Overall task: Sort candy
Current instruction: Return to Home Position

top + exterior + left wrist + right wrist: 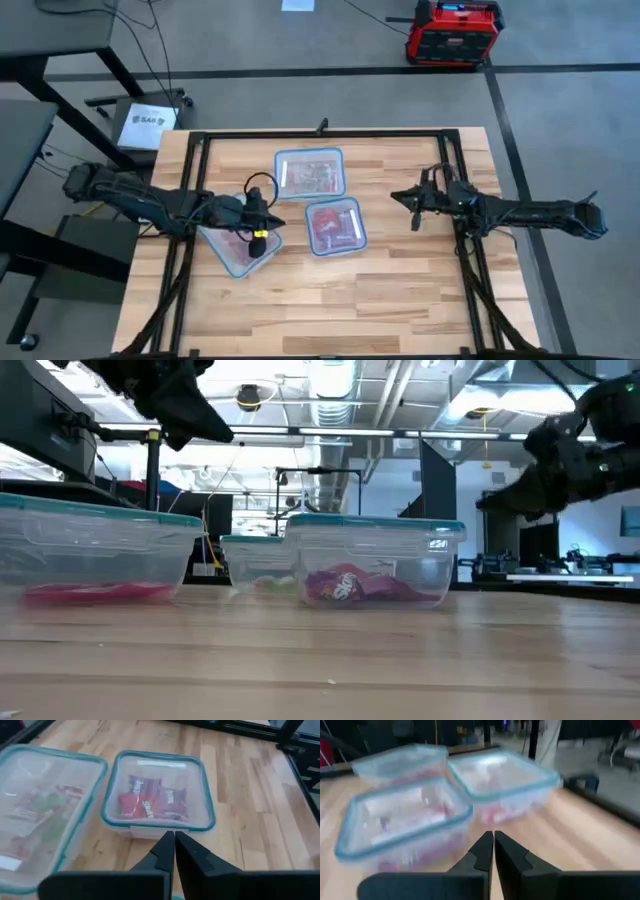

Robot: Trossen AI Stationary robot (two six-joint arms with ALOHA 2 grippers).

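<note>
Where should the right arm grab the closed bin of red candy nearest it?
Probably from above, the right end effector opened across two opposite walls of the bin, just under the lid's overhanging rim. The lid is on, so no single wall can be pinched, and it sits flat.

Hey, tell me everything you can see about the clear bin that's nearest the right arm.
This bin is a clear, rounded-square plastic box, closed by a teal-rimmed lid. Red and purple candy packets lie inside. It stands flat on the wooden table near its middle, close beside a second bin; whether they touch is unclear. The left gripper and right gripper, both shut, are apart from it.
</note>
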